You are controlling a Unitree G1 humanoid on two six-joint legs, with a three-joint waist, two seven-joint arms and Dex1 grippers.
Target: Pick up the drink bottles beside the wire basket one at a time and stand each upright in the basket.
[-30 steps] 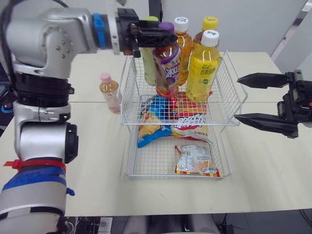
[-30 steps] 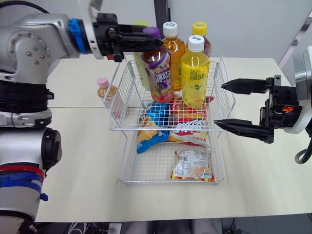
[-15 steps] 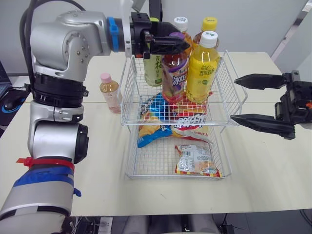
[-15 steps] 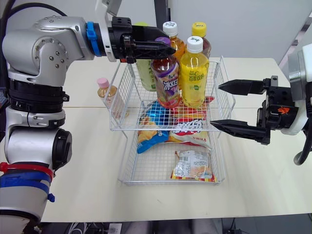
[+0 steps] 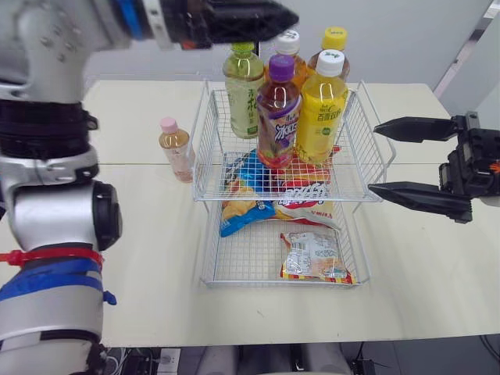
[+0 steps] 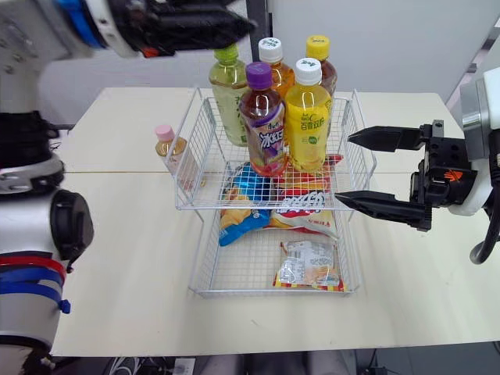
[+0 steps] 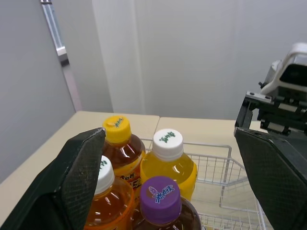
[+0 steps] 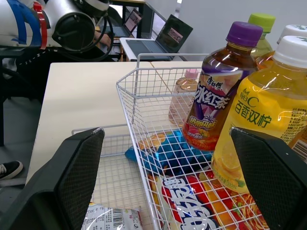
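Observation:
A purple-capped bottle [image 5: 279, 109] stands upright in the upper wire basket [image 5: 205, 141], among a green bottle [image 5: 243, 90], a yellow bottle [image 5: 323, 105] and two tea bottles [image 5: 291, 47] behind. My left gripper [image 5: 291, 16] hovers open above the bottle caps, holding nothing; its wrist view looks down on the purple cap [image 7: 161, 194]. A small pink-capped bottle [image 5: 175, 148] stands on the table just left of the basket. My right gripper [image 5: 376, 158] waits open beside the basket's right wall, level with the upper tier.
Snack bags lie in the lower tray under the upper basket, a blue bag [image 5: 238, 215] among them. The lower tray [image 5: 211, 266] holds a clear snack packet [image 5: 315, 256]. Bare tabletop [image 5: 148, 258] spreads left and right of the basket.
My left gripper opened and let go of the purple-capped bottle, which went from tilted to standing upright in the basket. The gripper then rose above the caps. The right gripper stayed put.

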